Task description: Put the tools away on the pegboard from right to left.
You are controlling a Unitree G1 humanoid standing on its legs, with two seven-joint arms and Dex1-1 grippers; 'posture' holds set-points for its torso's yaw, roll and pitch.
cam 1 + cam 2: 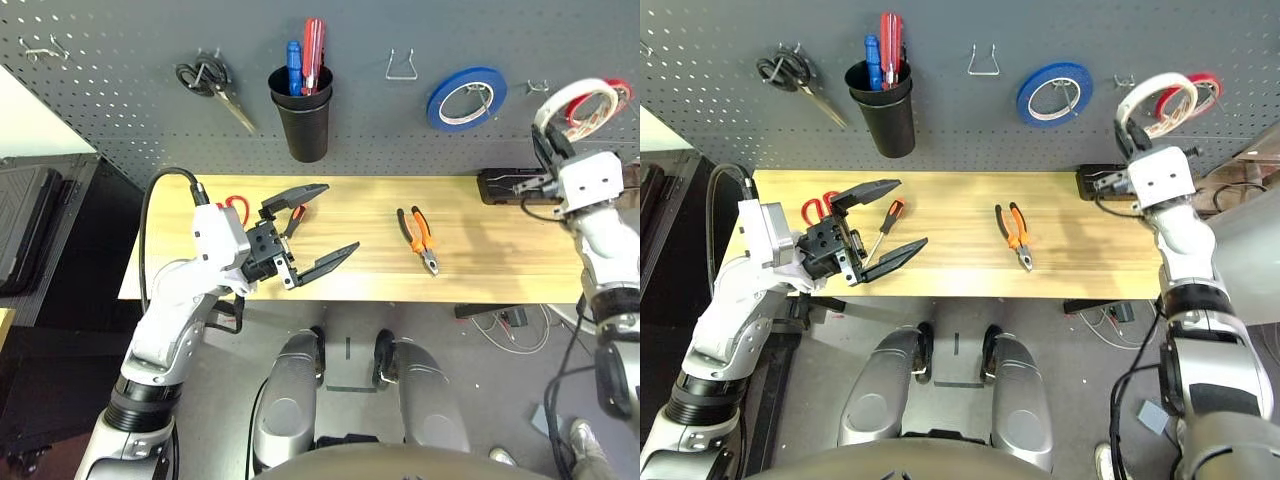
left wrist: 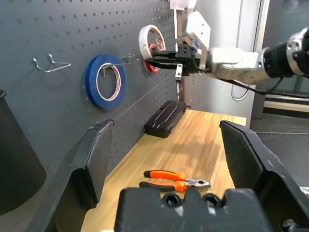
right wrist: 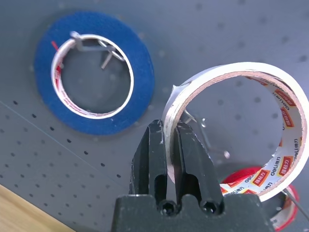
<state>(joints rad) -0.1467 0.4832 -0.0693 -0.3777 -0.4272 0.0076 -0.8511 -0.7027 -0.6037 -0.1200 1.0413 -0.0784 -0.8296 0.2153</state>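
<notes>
A pale wooden table [image 1: 470,270] runs along the foot of a dark grey pegboard [image 1: 380,120]. Nearest, the left gripper [image 1: 312,232] hovers with its fingers spread wide and holding nothing, high above the slim screwdriver [image 1: 886,224] and beside the red-handled scissors [image 1: 818,207]. The pliers [image 1: 419,238] lie mid-table. Farther off, the right gripper [image 3: 169,145] is raised to the board, pinching the rim of the white tape ring [image 3: 236,125], close by the red tape ring [image 3: 270,186] and blue tape ring [image 1: 466,98].

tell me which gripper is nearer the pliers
Left. The left gripper hovers open above the table beside the pliers; the right gripper is up at the pegboard.
</notes>
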